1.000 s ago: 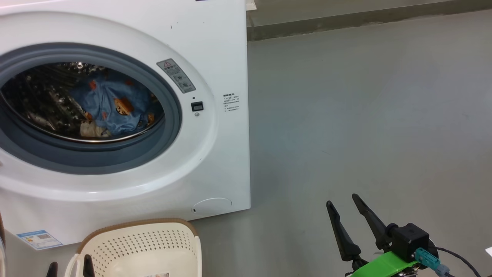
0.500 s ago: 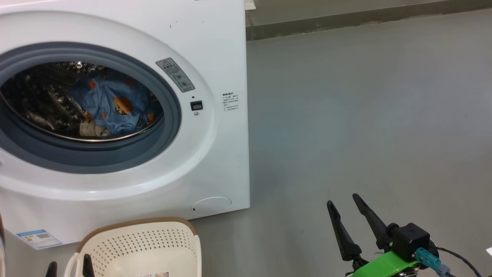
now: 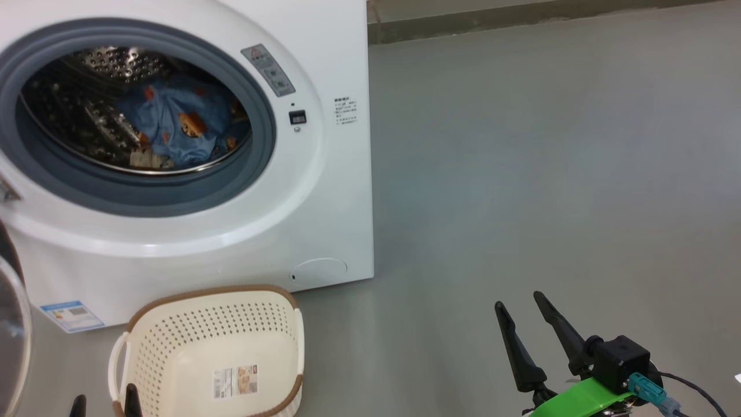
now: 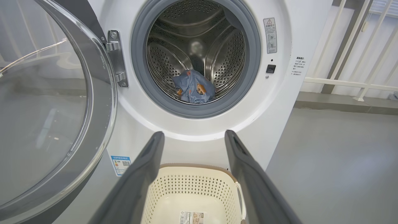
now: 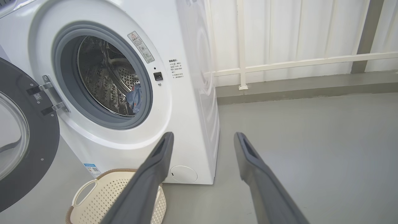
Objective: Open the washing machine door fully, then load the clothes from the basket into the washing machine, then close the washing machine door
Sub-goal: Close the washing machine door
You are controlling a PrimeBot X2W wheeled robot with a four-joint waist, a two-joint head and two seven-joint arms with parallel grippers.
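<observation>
The left gripper (image 4: 193, 133) points forward, fingers spread, well higher than the basket (image 4: 192, 186). The right gripper (image 5: 203, 134), likewise spread, points over the grey floor (image 5: 311, 140). Beyond, the washing machine door (image 5: 37, 149) stands swung wide, and the clothes (image 4: 194, 90) lie inside the washing machine (image 4: 279, 102).

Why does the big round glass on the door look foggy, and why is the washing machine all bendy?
In the left wrist view, the bulging clear glass of the black-rimmed round door mirrors the room, so pale streaks show on it. In the right wrist view, the wide lens bows the big white washing machine. In the head view, the holed steel drum glints.
</observation>
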